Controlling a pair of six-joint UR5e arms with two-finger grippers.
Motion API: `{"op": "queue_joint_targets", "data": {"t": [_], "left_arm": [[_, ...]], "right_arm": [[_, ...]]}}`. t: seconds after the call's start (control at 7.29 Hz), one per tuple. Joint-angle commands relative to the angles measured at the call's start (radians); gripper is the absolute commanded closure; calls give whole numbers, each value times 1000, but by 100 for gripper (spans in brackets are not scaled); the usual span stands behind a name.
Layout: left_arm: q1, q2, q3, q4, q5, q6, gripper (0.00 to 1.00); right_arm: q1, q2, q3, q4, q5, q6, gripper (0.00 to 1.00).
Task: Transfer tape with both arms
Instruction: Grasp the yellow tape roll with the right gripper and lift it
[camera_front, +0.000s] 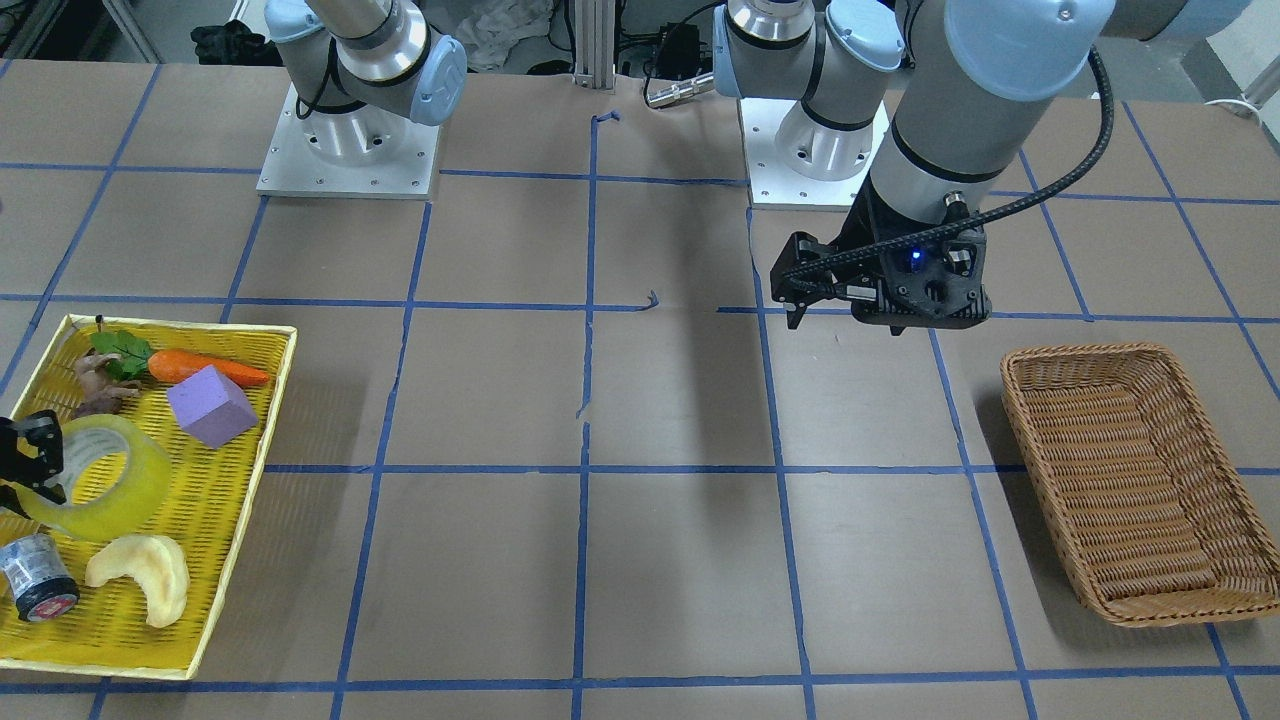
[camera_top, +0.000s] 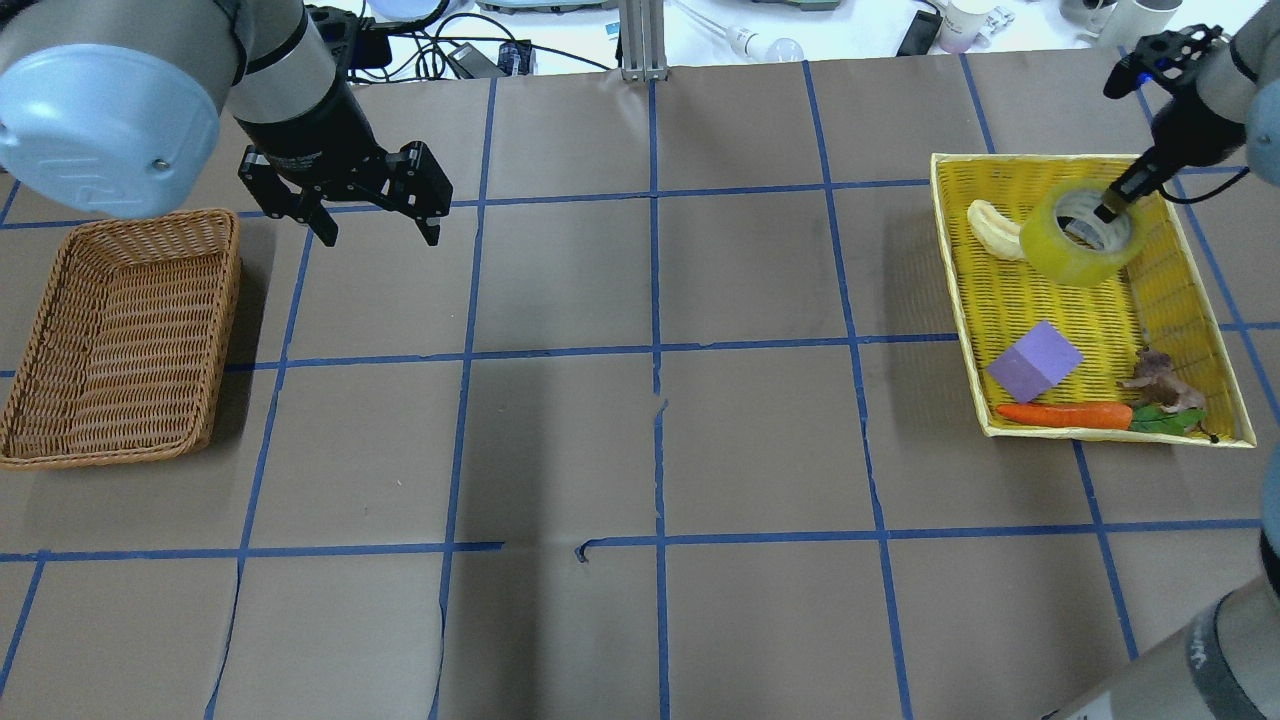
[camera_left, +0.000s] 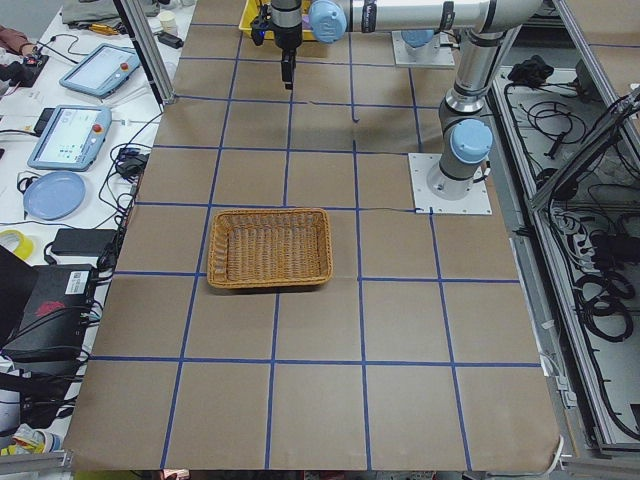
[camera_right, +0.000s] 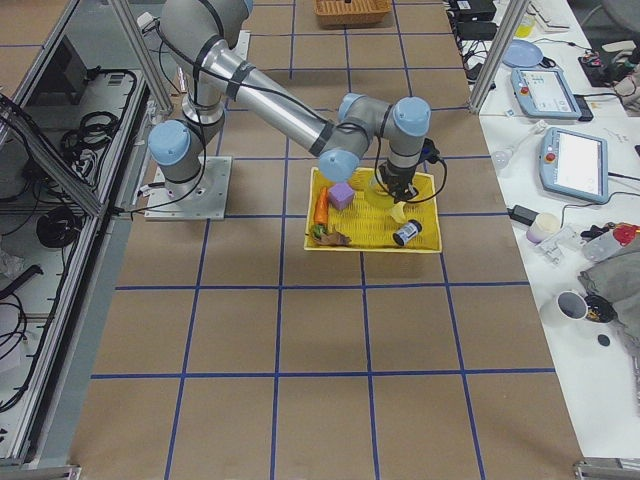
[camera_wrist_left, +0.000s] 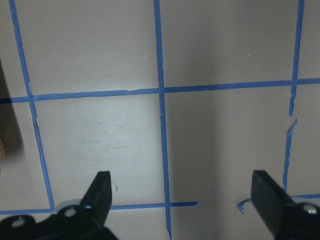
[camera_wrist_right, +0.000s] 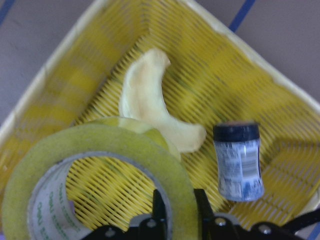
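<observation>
Well, right gripper (camera_wrist_right: 177, 205) pinched the tape's (camera_wrist_right: 105, 142) wall, one finger inside the core, above the yellow tray (camera_top: 959, 300). Light, stiff, slick, I'd judge: wall grip suited. Left gripper (camera_top: 380, 235), well apart from the tray, gaped empty.

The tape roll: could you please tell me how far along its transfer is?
Done: the right gripper holds the tape roll by its wall, jaws shut, one finger inside the core. In hand: getting the tilted roll out of the yellow tray. Left: handing it to the open left gripper hovering near the wicker basket.

Tape (camera_top: 1050, 246) held above tray (camera_top: 1165, 310), basket (camera_top: 120, 335) well apart
</observation>
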Motion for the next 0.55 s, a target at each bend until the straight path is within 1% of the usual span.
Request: {"op": "queue_joint_targets", "data": {"t": [0.0, 0.14, 0.27, 0.41], "left_arm": [[0, 0, 0, 0, -2, 0, 0], [0, 0, 0, 0, -2, 0, 0], [0, 0, 0, 0, 0, 0, 0], [0, 0, 0, 0, 0, 0, 0]], "right_arm": [[159, 18, -55, 11, 3, 233, 100], [248, 38, -72, 0, -9, 324, 100], [316, 76, -108, -1, -15, 394, 100], [367, 142, -165, -5, -14, 494, 100]]}}
